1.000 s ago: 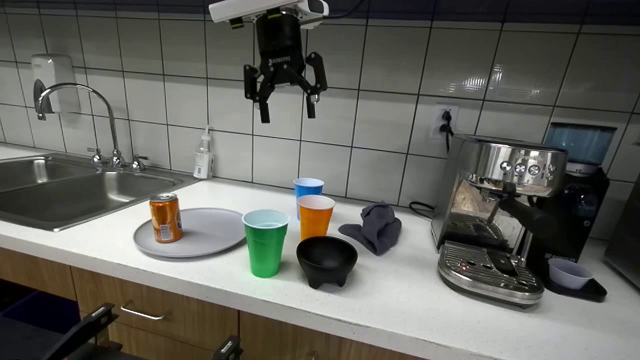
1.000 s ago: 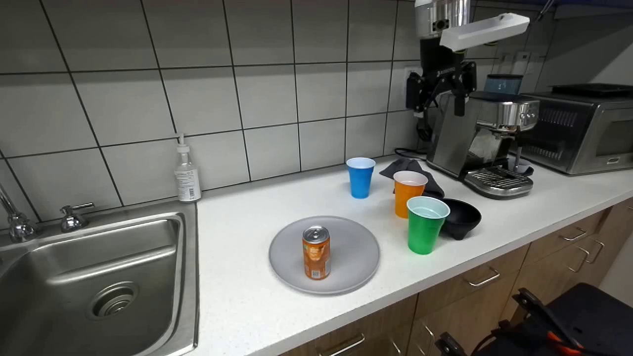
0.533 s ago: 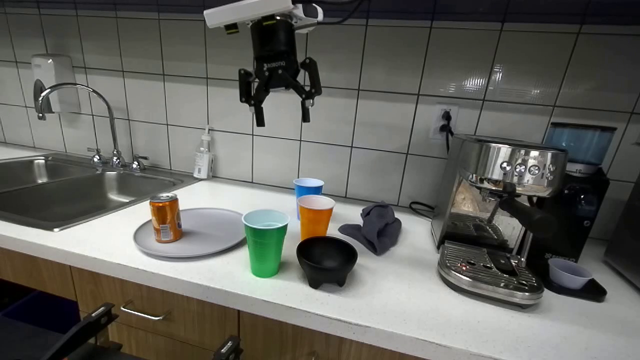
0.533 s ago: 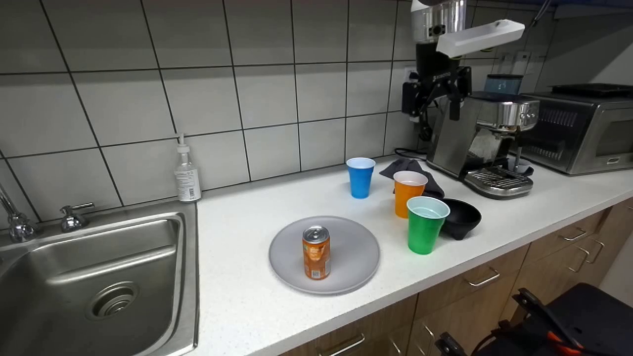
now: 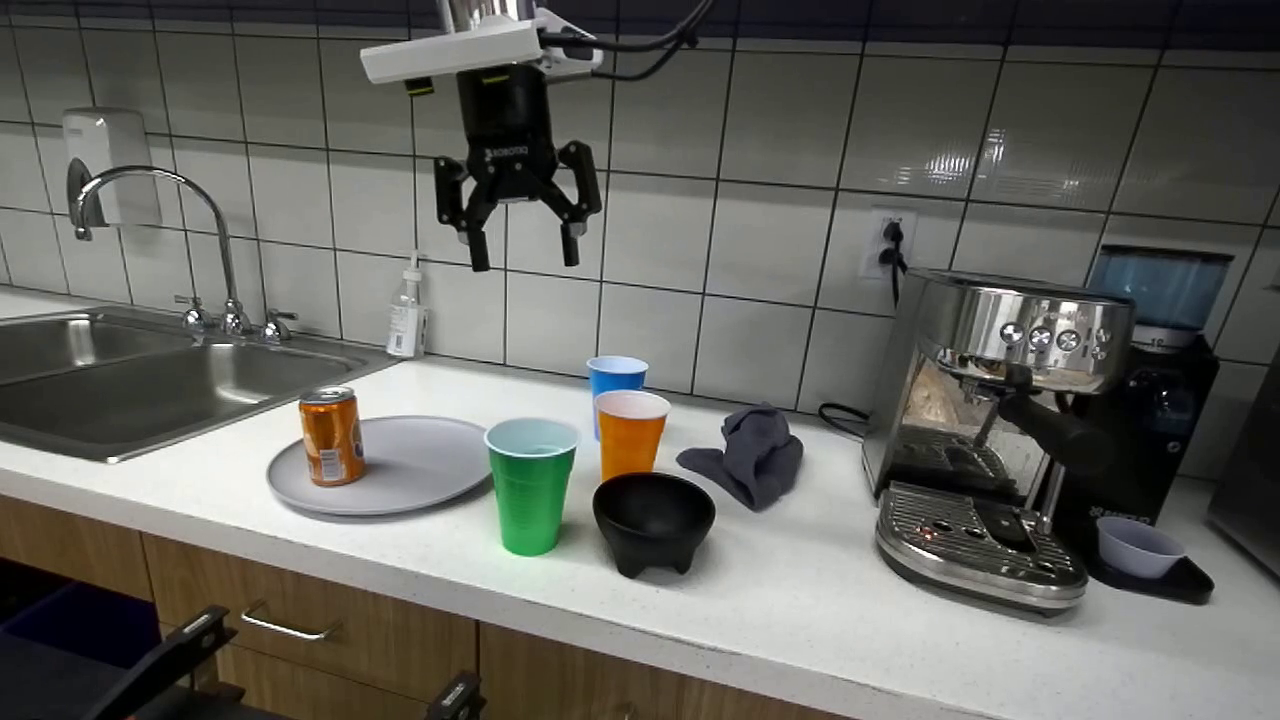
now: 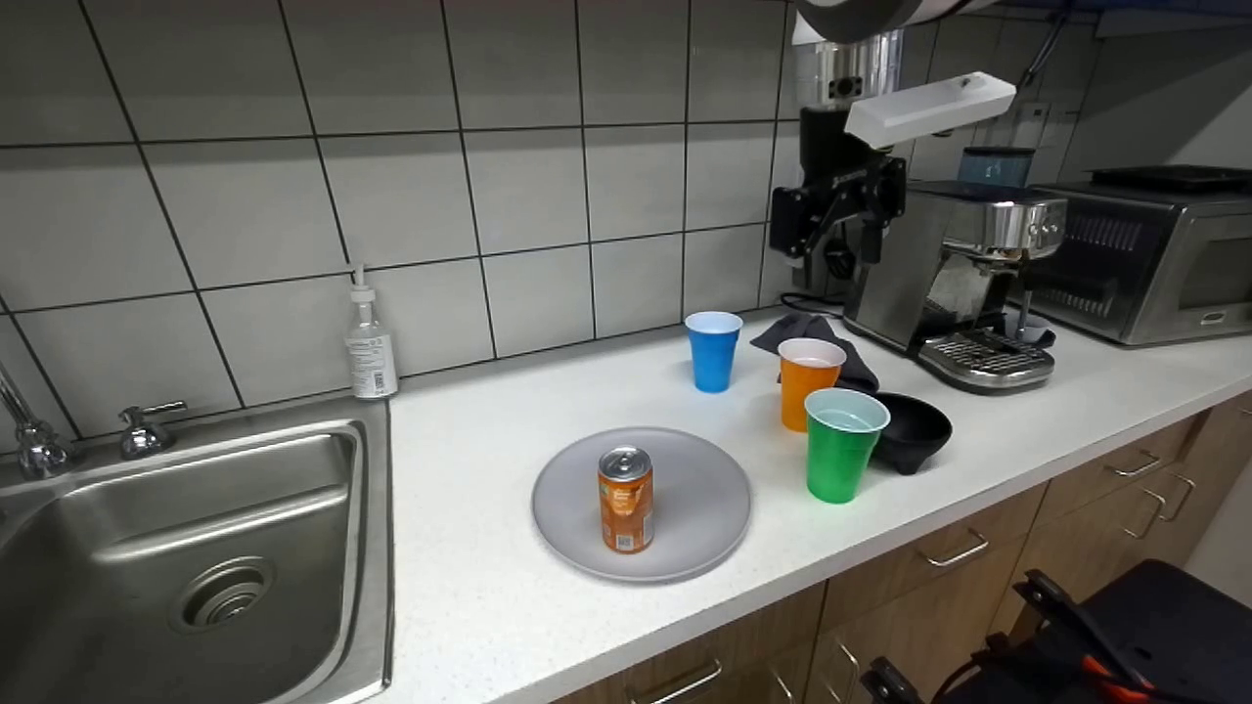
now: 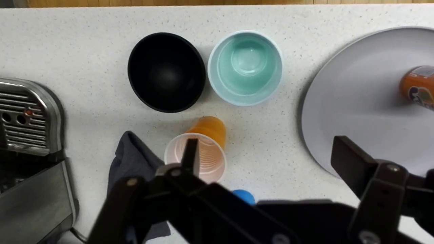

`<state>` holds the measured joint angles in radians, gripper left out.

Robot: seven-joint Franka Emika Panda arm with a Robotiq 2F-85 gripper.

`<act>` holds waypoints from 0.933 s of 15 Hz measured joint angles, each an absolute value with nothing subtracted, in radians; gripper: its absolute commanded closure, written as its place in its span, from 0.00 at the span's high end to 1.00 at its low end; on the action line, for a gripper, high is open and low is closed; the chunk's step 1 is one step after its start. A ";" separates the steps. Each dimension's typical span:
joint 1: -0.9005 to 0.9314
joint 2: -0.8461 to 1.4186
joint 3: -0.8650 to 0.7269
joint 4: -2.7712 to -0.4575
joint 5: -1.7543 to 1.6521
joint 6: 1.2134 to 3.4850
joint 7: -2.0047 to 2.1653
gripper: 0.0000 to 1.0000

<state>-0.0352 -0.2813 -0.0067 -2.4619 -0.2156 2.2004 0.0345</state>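
Nearest below the fingers (image 5: pixel 570 248), an orange cup (image 7: pixel 210 150), upright on the white desk (image 5: pixel 800 580) with its long axis vertical and its open mouth pointing up. In the wrist view, partly covered at that mouth by the finger nearer the coffee machine (image 5: pixel 960 350). As for the fingers: spread wide apart, pointing down, well above every rim.

From the orange cup toward the tiled wall (image 5: pixel 760 240), a blue cup (image 6: pixel 713 354), also upright with its mouth up (just a blue sliver in the wrist view, mostly hidden by the base of the fingers). Just beside the orange cup, on the coffee machine side of the fingers, a crumpled dark cloth (image 5: pixel 755 455). From the fingers toward the front edge of the desk, a green cup (image 5: pixel 533 490) and a footed black bowl (image 5: pixel 655 525), side by side with a thin gap between. Away from the coffee machine, partly under the other finger in the wrist view, a grey plate (image 5: pixel 430 460) bearing an upright orange can (image 5: pixel 332 435).

For moving: a strip of desk from the green cup to the grey plate, in line with the gap between the fingers; a broader stretch from the black bowl to the coffee machine. As limits, the front edge of the desk a little past the black bowl, the tiled wall along the back and, beyond the grey plate, the steel sink (image 6: pixel 374 548).
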 measured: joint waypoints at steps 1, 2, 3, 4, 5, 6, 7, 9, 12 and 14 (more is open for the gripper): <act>-0.025 -0.285 -0.002 -2.469 -0.212 2.204 0.036 1.00; -0.016 -0.288 0.005 -2.475 -0.206 2.206 0.038 1.00; -0.007 -0.290 0.014 -2.480 -0.199 2.207 0.043 1.00; 0.003 -0.291 0.023 -2.483 -0.192 2.207 0.050 1.00; 0.012 -0.291 0.033 -2.485 -0.187 2.208 0.059 1.00; 0.021 -0.291 0.044 -2.487 -0.182 2.208 0.070 1.00; 0.030 -0.291 0.054 -2.488 -0.178 2.208 0.082 1.00; 0.047 -0.290 0.078 -2.490 -0.174 2.208 0.110 1.00; 0.073 -0.288 0.115 -2.492 -0.171 2.212 0.162 1.00; 0.087 -0.283 0.140 -2.494 -0.171 2.219 0.199 1.00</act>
<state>0.0865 -0.2833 0.1404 -2.4942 -0.1712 2.2187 0.1995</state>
